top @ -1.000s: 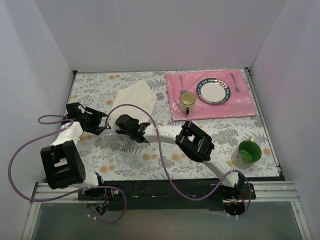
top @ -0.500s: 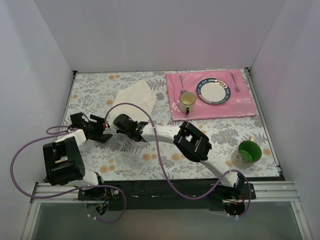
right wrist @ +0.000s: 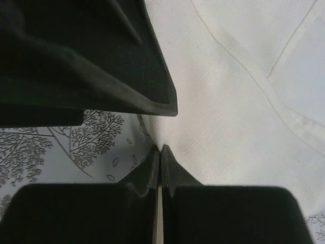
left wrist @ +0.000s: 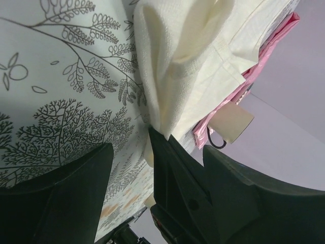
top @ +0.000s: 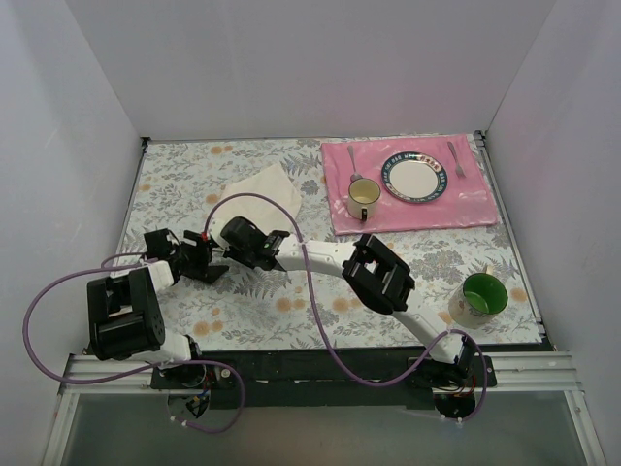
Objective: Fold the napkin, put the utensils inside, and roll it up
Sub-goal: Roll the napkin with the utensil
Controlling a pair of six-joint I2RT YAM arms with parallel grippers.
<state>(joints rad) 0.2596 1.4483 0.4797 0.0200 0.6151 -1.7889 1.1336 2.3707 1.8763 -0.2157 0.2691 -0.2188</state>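
Tablecloth (top: 243,306) with a floral print is covering the table. At its left side the left gripper (top: 208,260) is hovering low over it, its jaws standing wide apart with nothing gripped between them. In the left wrist view its two black fingers (left wrist: 61,203) are framing the near corner of the napkin (top: 264,186) without closing on the cloth.

Just to the right, the right gripper (top: 231,236) is reaching in from the right arm and pinching that same corner. In the right wrist view its fingers (right wrist: 177,178) are pressing flat together, with a thin sliver of cloth showing between them.

The napkin is lying beyond both grippers, left of centre on the table. It is spreading out in a roughly triangular shape with overlapping layers. The pinched corner is bulging into a soft fold while the rest is resting on the tablecloth.

Further right, with a strip of tablecloth between it and the napkin, a pink placemat (top: 427,216) is lying at the far right. A spoon (top: 354,160) is lying on its left part, with a mug (top: 363,199) standing just in front of it. A plate (top: 393,180) is sitting in the middle and a fork (top: 456,158) is lying on the right. Off the placemat, towards the near right edge, a green cup (top: 480,296) is standing on the tablecloth.
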